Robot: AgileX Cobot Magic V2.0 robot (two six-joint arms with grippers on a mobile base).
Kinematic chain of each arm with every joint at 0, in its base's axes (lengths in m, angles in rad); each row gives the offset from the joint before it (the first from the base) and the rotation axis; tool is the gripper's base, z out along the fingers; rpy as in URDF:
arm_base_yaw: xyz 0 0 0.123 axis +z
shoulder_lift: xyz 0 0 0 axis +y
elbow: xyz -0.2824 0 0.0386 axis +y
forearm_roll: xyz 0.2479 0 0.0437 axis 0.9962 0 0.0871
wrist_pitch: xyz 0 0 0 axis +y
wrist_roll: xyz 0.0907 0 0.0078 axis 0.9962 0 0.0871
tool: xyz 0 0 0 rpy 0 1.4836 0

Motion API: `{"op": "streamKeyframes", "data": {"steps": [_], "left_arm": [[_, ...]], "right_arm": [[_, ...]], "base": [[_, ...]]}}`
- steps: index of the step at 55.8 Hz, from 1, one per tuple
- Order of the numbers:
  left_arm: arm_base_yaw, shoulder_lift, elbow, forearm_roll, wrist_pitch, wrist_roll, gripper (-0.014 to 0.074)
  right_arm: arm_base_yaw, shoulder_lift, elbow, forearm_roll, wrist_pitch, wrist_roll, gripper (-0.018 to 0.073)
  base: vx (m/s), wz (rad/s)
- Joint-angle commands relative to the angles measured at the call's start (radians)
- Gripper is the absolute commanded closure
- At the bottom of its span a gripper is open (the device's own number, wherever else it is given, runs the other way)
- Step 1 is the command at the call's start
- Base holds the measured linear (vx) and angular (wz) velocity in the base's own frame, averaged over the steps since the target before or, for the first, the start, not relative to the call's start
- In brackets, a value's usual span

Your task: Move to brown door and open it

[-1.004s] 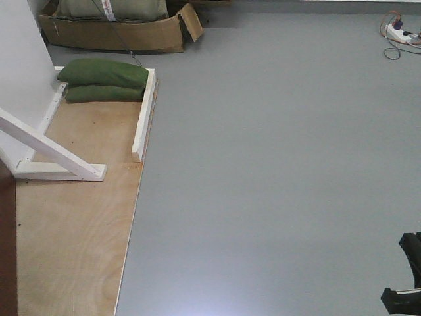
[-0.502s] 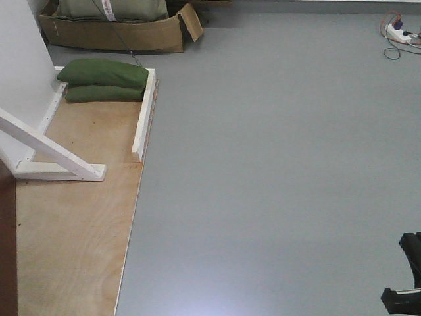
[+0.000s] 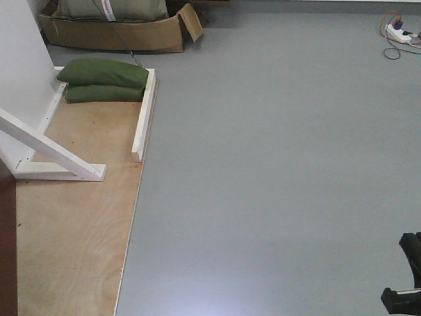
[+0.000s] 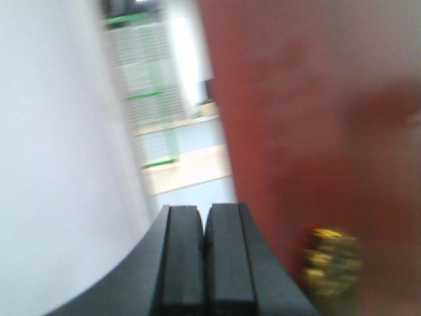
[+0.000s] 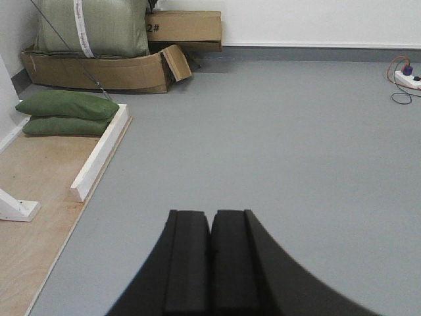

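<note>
The left gripper (image 4: 204, 260) is fully closed and empty, beside the door (image 4: 309, 118), near its blurred brass fitting (image 4: 332, 263). The right gripper (image 5: 210, 260) is closed and empty, over the floor (image 5: 296, 131).

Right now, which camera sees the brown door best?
The left wrist view: the brown door fills its right side, blurry, with brass hardware. The front view shows only a dark brown strip at its left edge, maybe the door. The right wrist view shows none.

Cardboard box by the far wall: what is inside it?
A bulky grey-green sack fills the cardboard box; a white strip runs down it. Anything beneath the sack is hidden.
</note>
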Motion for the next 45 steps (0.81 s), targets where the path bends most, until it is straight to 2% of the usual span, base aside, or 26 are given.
{"op": "streamKeyframes", "data": {"steps": [1,4,13,21,27,38,45], "left_arm": [[0.009,0.042,-0.026,0.135,0.010,-0.065,0.0460],[0.009,0.050,-0.026,0.140,0.010,-0.072,0.0460],[0.008,0.050,-0.026,0.066,0.010,-0.072,0.0460],[0.023,0.046,-0.026,0.082,0.008,-0.071,0.0460],[0.078,0.046,-0.026,0.100,0.009,-0.070,0.0460],[0.227,0.046,-0.026,0.127,0.009,-0.069,0.0460],[0.296,0.059,-0.026,0.140,0.008,-0.069,0.0460]], "right_arm": [[0.002,-0.006,0.004,-0.007,-0.077,-0.009,0.0559],[0.002,-0.006,0.004,-0.007,-0.077,-0.009,0.0559],[0.002,-0.006,0.004,-0.007,-0.077,-0.009,0.0559],[0.002,-0.006,0.004,-0.007,-0.077,-0.009,0.0559],[0.002,-0.006,0.004,-0.007,-0.077,-0.009,0.0559],[0.002,-0.006,0.004,-0.007,-0.077,-0.009,0.0559],[0.002,-0.006,0.004,-0.007,-0.077,-0.009,0.0559]], "base": [[0.00,0.00],[0.00,0.00],[0.00,0.00],[0.00,0.00],[0.00,0.00],[0.00,0.00],[0.00,0.00]]}}
